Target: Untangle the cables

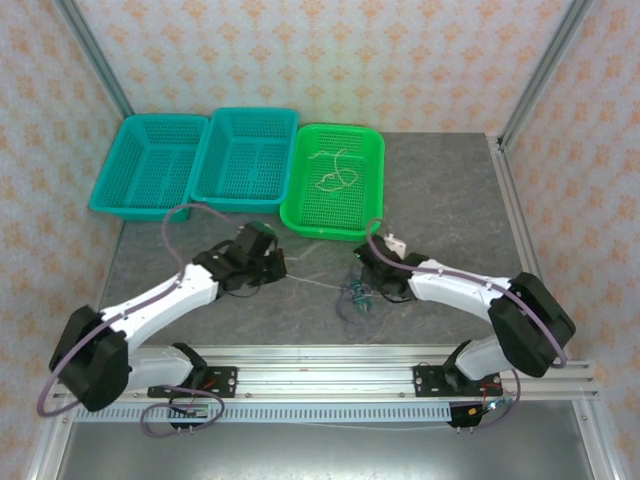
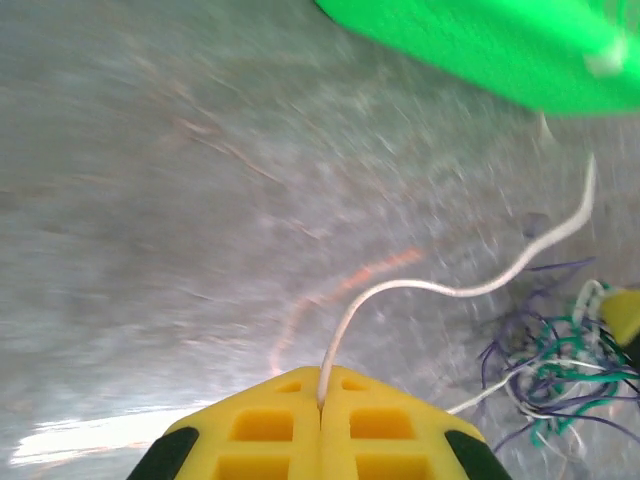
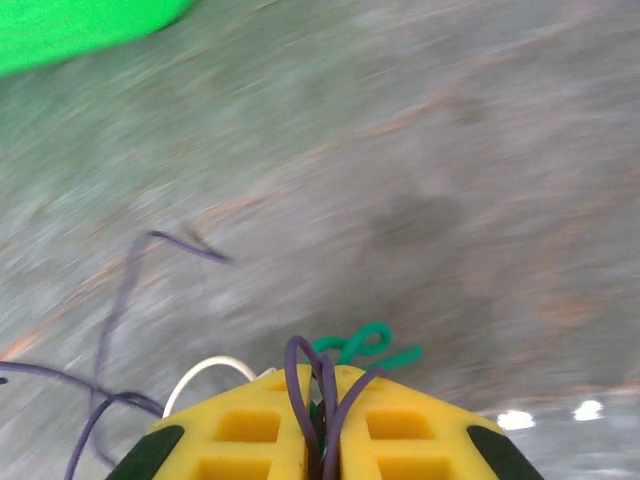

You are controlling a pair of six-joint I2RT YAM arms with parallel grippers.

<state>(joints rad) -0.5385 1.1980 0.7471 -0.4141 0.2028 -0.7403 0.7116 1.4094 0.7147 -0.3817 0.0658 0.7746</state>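
Left gripper (image 2: 320, 388) is pinched tight on a single white cable (image 2: 420, 288). It comes out of the seam between my pads, arcs up and snakes off to my right to a loose end, while another stretch runs from under my gripper to the tangle (image 2: 555, 385) of purple, green and white.

Right gripper (image 3: 322, 390) is still slightly open, its pads around purple strands (image 3: 296, 362) that loop over the pad tops, with a green strand (image 3: 365, 342) curling just ahead of them.

From above, the tangle lies on the table (image 1: 450, 200) between my two grippers, just beside the right one and well apart from the left. So the white cable's long axis runs left to right, along the line that joins my two sets of jaws.

That is what the next move turns on, I reckon. If I draw the left hand away to the left while the right anchors the bunch, the white cable should slide out lengthwise.

Both wrist views are smeared, so I can't tell whether it is knotted deeper inside.

Beyond the tangle sits the green basket (image 1: 330, 233), with a cream cable (image 1: 335, 170) lying in it.
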